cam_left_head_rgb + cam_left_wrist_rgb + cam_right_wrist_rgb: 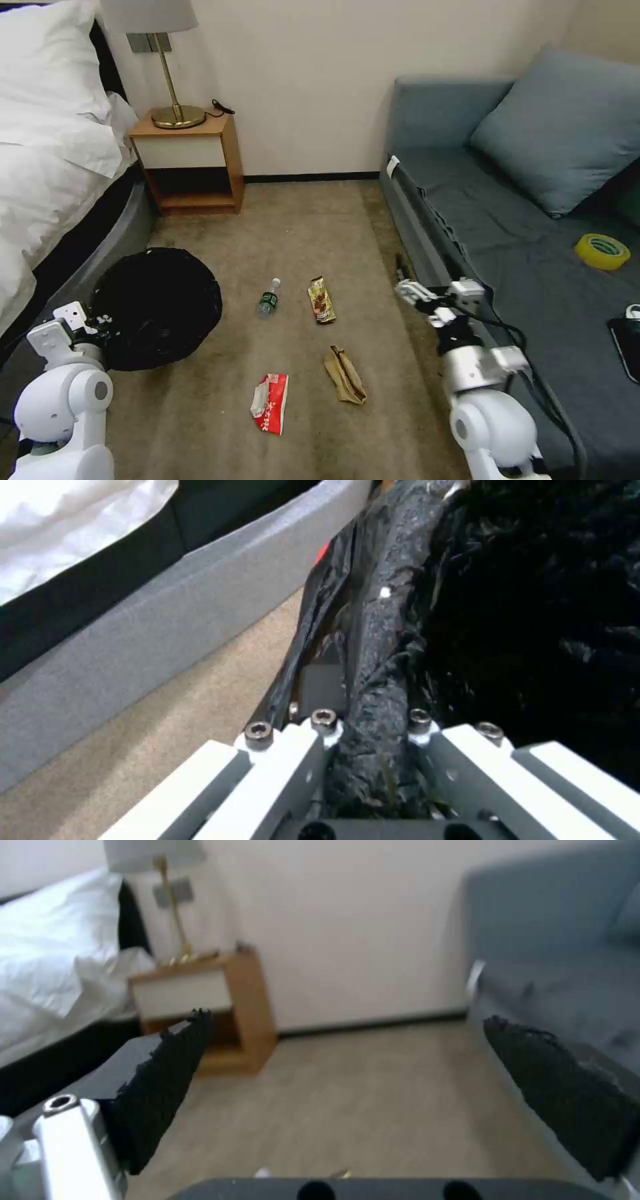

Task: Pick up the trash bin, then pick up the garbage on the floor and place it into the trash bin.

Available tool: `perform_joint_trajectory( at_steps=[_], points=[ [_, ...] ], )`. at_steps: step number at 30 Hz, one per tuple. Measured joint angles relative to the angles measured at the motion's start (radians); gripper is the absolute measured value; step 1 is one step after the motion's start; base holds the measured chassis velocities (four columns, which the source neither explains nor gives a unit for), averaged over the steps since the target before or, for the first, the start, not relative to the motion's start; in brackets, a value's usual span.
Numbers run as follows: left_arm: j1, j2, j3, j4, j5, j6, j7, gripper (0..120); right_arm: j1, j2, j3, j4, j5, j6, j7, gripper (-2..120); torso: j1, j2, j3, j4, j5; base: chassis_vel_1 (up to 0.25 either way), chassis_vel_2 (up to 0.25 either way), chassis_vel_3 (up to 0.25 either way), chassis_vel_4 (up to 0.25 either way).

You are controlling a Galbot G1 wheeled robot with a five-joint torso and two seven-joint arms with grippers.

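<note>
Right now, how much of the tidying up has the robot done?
Just the first bit. The left pincer is clamped on the rim of the trash bin, beside the bed. The right pincer is open and empty by the sofa. All four pieces lie on the carpet: the bottle, snack wrapper, tan paper and red-white packet.

A wooden nightstand (190,163) stands against the plain cream wall (313,73), on tan carpet (300,220); a brass lamp (175,100) with a pale shade sits on top of it, a cable beside the lamp's base; left of the nightstand is a bed (47,153) with white linen; well to its right a blue-grey sofa (520,220) bears a matching cushion (567,127); a dark skirting runs from nightstand to sofa.
</note>
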Motion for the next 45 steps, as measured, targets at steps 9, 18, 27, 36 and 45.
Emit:
perform_joint_trajectory(
  at_steps=[9,18,27,36,45],
  points=[
    [0.011,-0.007,-0.004,-0.007,0.001,0.000,0.002,2,0.214,-0.121,-0.220,-0.178,0.206,-0.277,0.132,100,0.000,0.000,0.000,0.0003,0.0001,0.006,-0.002,-0.005,0.004],
    [0.020,-0.031,-0.014,-0.010,0.013,0.000,0.004,2,0.418,-0.275,-0.383,-0.348,0.372,-0.597,0.117,100,0.000,0.000,0.000,0.0001,0.0004,0.000,0.000,0.000,0.000],
    [0.031,-0.061,-0.019,-0.012,0.032,0.000,0.007,2,0.570,-0.305,-0.585,-0.586,0.332,-0.610,0.024,100,0.000,0.000,0.000,0.0002,0.0001,0.000,0.000,0.000,0.000],
    [0.047,-0.069,-0.040,-0.018,0.034,0.000,0.008,2,0.662,-0.188,-0.727,-0.840,0.268,-0.490,-0.007,100,0.000,0.000,0.000,0.0003,0.0003,0.000,0.000,0.000,0.000],
    [0.058,-0.068,-0.055,-0.022,0.033,-0.003,0.008,2,0.672,-0.120,-0.751,-0.974,0.193,-0.418,-0.034,100,0.000,0.000,0.000,0.0001,0.0000,0.000,0.000,0.000,0.000]
  ],
)
